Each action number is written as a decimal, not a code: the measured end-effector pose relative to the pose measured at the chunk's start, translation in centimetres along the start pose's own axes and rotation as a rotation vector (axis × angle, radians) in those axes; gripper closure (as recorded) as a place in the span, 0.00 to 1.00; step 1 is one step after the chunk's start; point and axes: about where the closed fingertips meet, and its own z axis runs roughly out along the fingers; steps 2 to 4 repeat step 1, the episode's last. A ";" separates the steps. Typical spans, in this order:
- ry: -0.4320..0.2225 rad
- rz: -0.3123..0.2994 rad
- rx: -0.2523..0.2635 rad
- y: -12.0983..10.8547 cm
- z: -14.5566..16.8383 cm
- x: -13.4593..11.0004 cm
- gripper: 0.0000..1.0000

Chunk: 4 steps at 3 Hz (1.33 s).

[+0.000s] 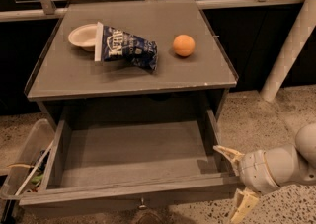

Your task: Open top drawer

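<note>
The top drawer (98, 194) of the grey cabinet stands pulled far out, and its plain grey box interior is empty. Its small round metal knob (141, 202) shows at the bottom edge of the front. My gripper (235, 181) is at the drawer's right front corner, just outside it. It is open, with its cream fingers (226, 153) spread wide, one by the drawer's right wall and the other low by the floor. It holds nothing.
On the cabinet top (197, 75) lie a white bowl (82, 36), a blue chip bag (126, 49) and an orange (183, 45). A clear bin (22, 164) with items stands left of the drawer. A white post (289, 50) rises at the right. The floor is speckled.
</note>
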 end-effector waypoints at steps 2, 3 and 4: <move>0.000 0.000 0.000 0.0 0.0 0.0 0.00; 0.000 0.000 0.000 0.0 0.0 0.0 0.00; 0.000 0.000 0.000 0.0 0.0 0.0 0.00</move>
